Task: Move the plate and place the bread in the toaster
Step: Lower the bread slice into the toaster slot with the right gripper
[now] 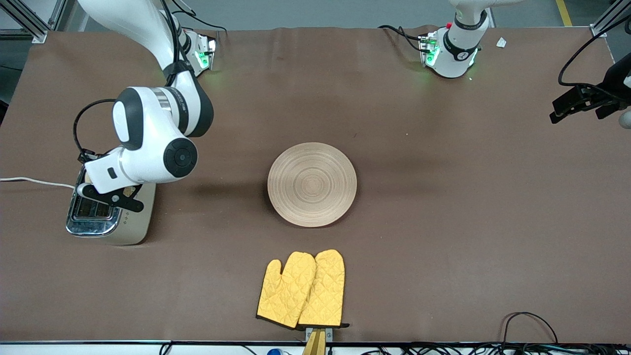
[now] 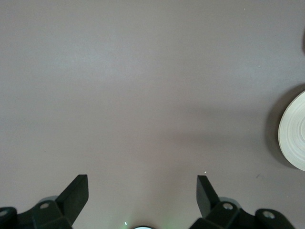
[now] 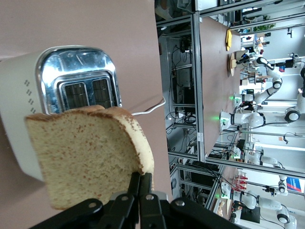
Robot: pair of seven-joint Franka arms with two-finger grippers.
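Bread (image 3: pixel 90 155) pinched over toaster (image 3: pixel 71 90)

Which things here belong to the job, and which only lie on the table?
Job: bread, held in the shut right gripper over the toaster; plate, mid-table; left gripper, open, waiting.
Lying about: yellow oven mitts, nearer the front camera than the plate.

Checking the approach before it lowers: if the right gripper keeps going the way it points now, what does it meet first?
Most likely the toaster. The right gripper, shut on the bread, points at its chrome top and slots; the bread would probably touch first, though depth is hard to judge.
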